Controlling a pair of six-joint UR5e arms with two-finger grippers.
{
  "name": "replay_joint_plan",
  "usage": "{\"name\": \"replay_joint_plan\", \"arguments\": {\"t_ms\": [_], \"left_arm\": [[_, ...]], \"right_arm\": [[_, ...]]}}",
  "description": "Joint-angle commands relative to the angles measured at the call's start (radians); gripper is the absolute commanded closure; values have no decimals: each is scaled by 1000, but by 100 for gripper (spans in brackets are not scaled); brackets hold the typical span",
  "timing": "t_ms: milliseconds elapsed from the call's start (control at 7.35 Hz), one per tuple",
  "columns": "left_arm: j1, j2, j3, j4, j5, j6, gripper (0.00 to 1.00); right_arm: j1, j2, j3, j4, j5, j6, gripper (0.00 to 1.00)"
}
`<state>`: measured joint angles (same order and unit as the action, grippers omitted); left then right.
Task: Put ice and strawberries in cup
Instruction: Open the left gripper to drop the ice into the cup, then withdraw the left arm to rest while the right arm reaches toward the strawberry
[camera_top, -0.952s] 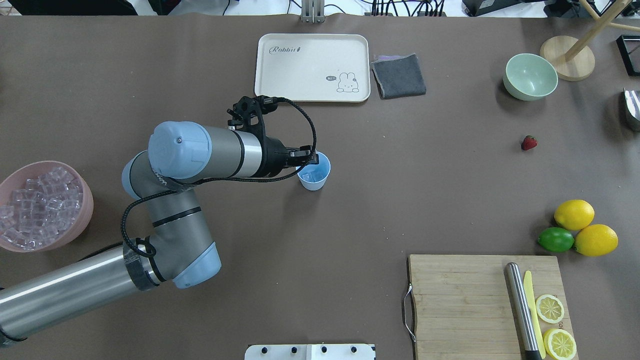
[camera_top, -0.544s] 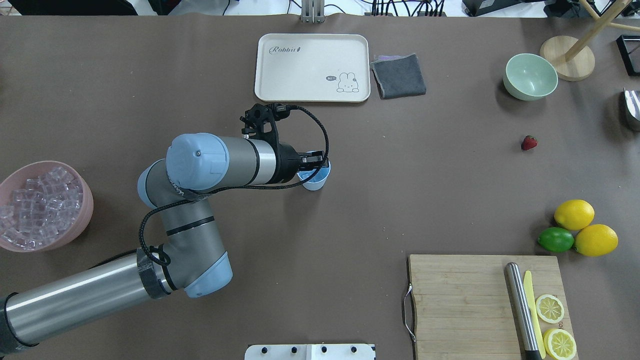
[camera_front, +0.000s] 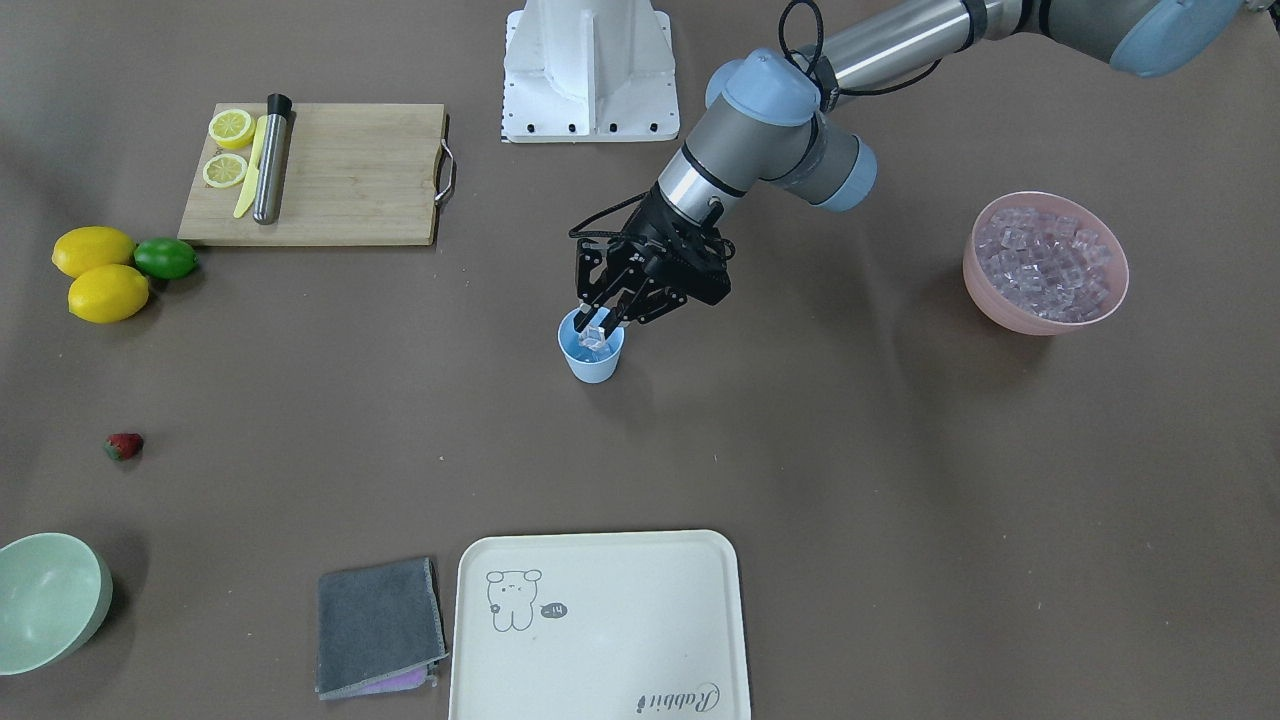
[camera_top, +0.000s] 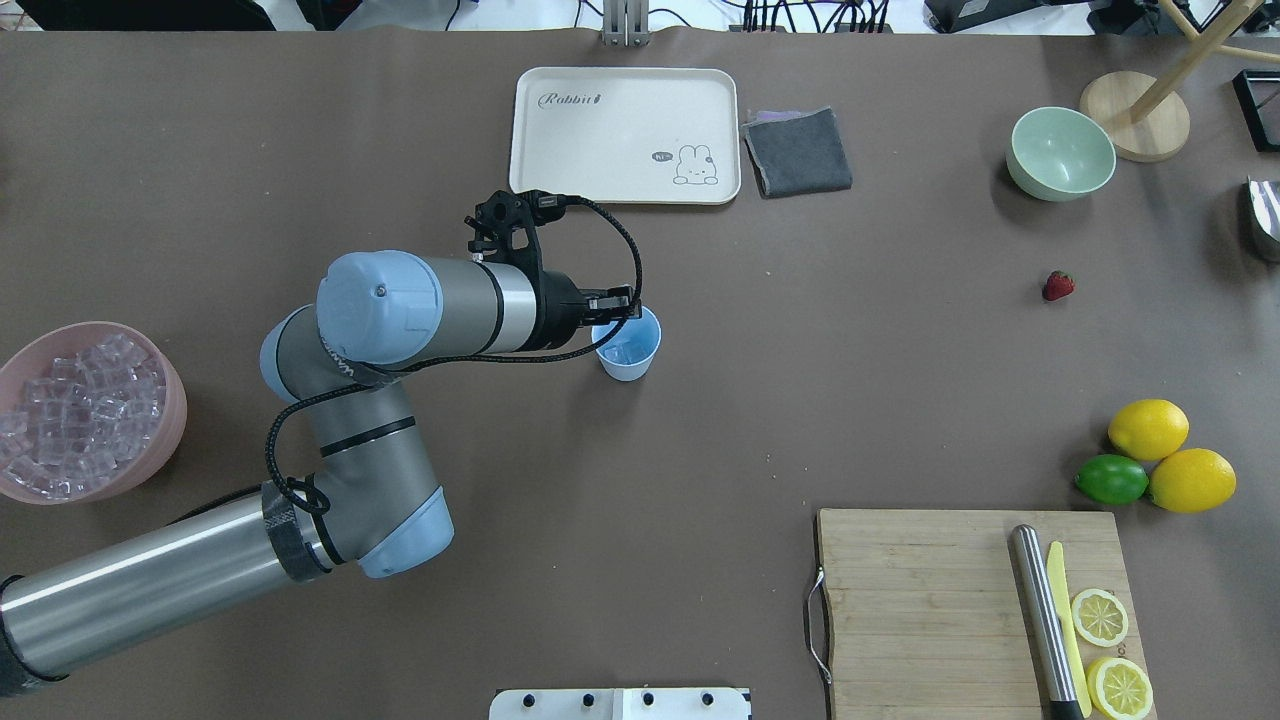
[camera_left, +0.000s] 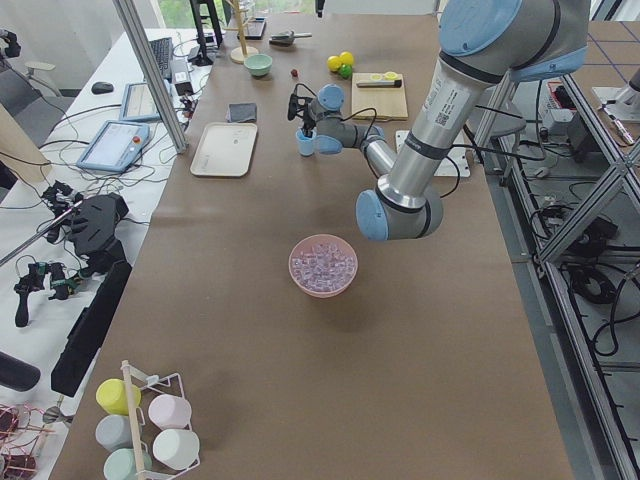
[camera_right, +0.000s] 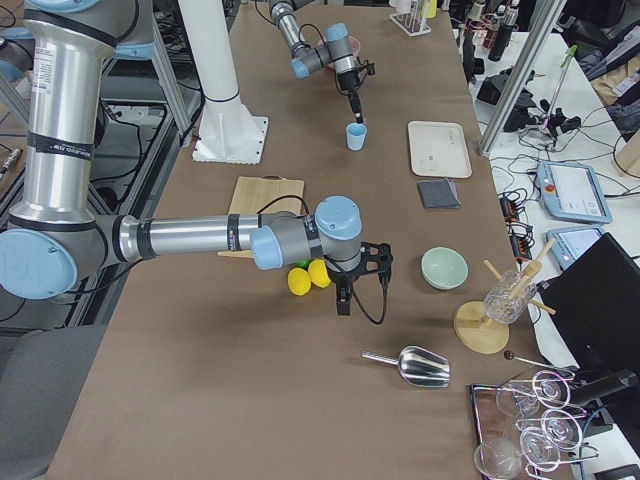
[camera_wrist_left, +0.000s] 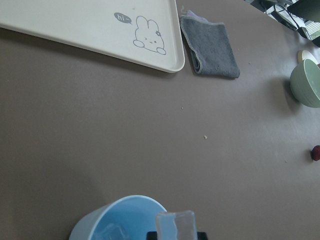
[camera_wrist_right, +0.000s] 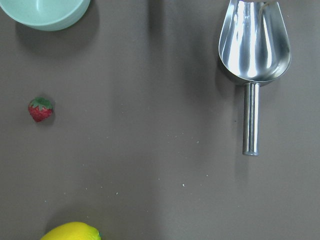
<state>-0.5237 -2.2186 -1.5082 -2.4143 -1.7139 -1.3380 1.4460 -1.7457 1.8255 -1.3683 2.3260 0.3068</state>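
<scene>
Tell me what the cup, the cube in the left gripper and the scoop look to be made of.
Cup: likely thin plastic, matte light blue, evenly coloured wall.
Ice cube in the left gripper: clear and glossy; real ice or acrylic, cannot tell.
Scoop: polished metal, with mirror-like reflections.

The left arm (camera_top: 150, 590) is made of smooth silver tubes joined by dark grey cylindrical housings, one with white lettering. Each housing is closed by a rounded light blue cap (camera_top: 380, 295) with a small screw at its centre. A braided black cable (camera_top: 269, 447), bound to the tube by a dark band, loops to a black camera bracket (camera_top: 505, 225) and the black left gripper (camera_front: 598, 325). The right arm (camera_right: 190, 238) shares these colours and has its own black cable, and the pedestal (camera_front: 590, 70) is white with a bolted foot.
</scene>
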Motion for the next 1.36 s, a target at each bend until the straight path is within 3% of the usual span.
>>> {"name": "replay_joint_plan", "arguments": {"t_ms": [0,136,272,680,816,1088,1224], "left_arm": [[-2,4,0,0,0,17,100],[-2,4,0,-2,0,19,42],[-1,5,-3,-6,0,19,3],[-7,13,-44,7,-6,16,2],[-43,84,-106,36,-65,17,2],[-253,207,-270,218,-324,60,2],[-347,302,-311,243,-425,197,2]], "right_arm": [[-3,0,-2,0,-2,0,0],[-3,0,-6,0,-1,0,0],[-3,2,-8,0,-1,0,0],[-4,8,-8,0,-1,2,0],[-7,14,-8,-2,-1,20,0],[-45,49,-8,2,-5,122,0],[-71,72,-6,0,-16,173,0]]}}
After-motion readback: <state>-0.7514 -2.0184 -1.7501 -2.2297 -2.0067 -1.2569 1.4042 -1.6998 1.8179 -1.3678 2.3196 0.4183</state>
